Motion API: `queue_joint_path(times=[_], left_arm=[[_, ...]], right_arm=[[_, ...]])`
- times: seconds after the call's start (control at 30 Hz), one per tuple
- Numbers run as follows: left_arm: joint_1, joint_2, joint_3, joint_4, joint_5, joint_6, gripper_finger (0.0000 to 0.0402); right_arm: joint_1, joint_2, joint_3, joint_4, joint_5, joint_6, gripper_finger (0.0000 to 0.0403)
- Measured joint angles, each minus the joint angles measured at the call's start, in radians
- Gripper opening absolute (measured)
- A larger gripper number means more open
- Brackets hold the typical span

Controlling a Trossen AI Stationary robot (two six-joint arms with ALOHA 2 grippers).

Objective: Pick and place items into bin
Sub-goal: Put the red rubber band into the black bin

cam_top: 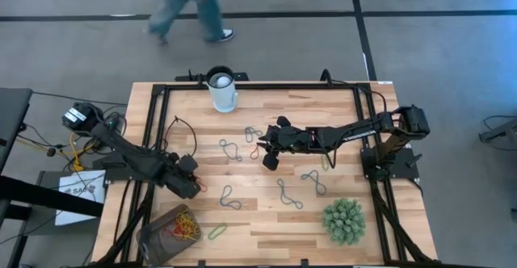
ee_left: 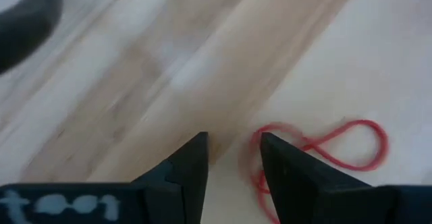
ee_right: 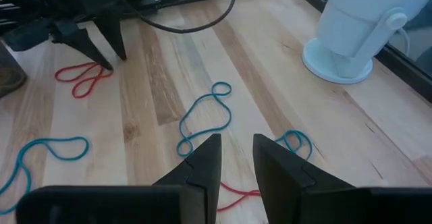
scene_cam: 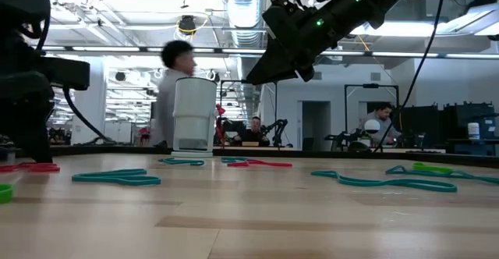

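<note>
High view, catalogue of the table point(cam_top: 266, 219):

- Bin point(cam_top: 170, 234): brownish-grey, at the near left corner, already holding red, orange and yellow bands. A green band point(cam_top: 218, 231) lies just beside it on the wood.
- Loose bands: several teal loops across the middle of the table, among them one point(cam_top: 230, 150) toward the cup and one point(cam_top: 229, 198) nearer the bin.
- Red band point(ee_left: 317, 150): on the wood just by the left gripper's point(cam_top: 191, 185) fingertips, to one side of them and a little ahead rather than between them; its long axis runs roughly across the fingers' line. The left arm is the nearer arm to it and to the bin.
- Left gripper: low over the table just up-table of the bin, fingers apart with bare wood between them, holding nothing.
- Right gripper point(cam_top: 268, 151): raised over the table's middle, fingers parted and empty, teal loops and a second red strand point(ee_right: 233, 196) below it.
- White cup point(cam_top: 222, 90) at the far edge; spiky green plant ball point(cam_top: 344, 221) at the near right.

Judgement: the next pick turns on shifting the left gripper sideways until the red band sits between its fingers.

View differences: the high view shows that red band beside the left gripper; the left wrist view shows it plainly, and the right wrist view shows it at the left fingertips. The low view shows the right gripper well clear of the table.
</note>
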Motion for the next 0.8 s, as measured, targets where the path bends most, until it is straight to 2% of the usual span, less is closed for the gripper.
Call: queue_joint_path(times=[0.07, 0.27, 0.57, 0.67, 0.8], left_arm=[[-0.001, 0.000, 0.023, 0.025, 0.037, 0.025, 0.0126], [-0.001, 0.052, 0.028, 0.065, 0.047, 0.062, 0.0126], [-0.002, 0.150, 0.073, 0.027, 0.038, 0.071, 0.0120], [-0.001, 0.159, 0.127, -0.031, 0.047, 0.124, 0.0091], [-0.001, 0.158, 0.208, -0.106, 0.057, 0.214, 0.0018]], right_arm=[[0.000, 0.000, 0.000, 0.000, 0.000, 0.000, 0.0082], [0.000, 0.000, 0.000, 0.000, 0.000, 0.000, 0.0082], [0.001, 0.000, 0.000, -0.005, 0.000, 0.000, 0.0082], [0.001, 0.000, 0.000, -0.005, -0.001, 0.000, 0.0082], [0.001, 0.000, 0.000, -0.006, -0.001, 0.000, 0.0082]])
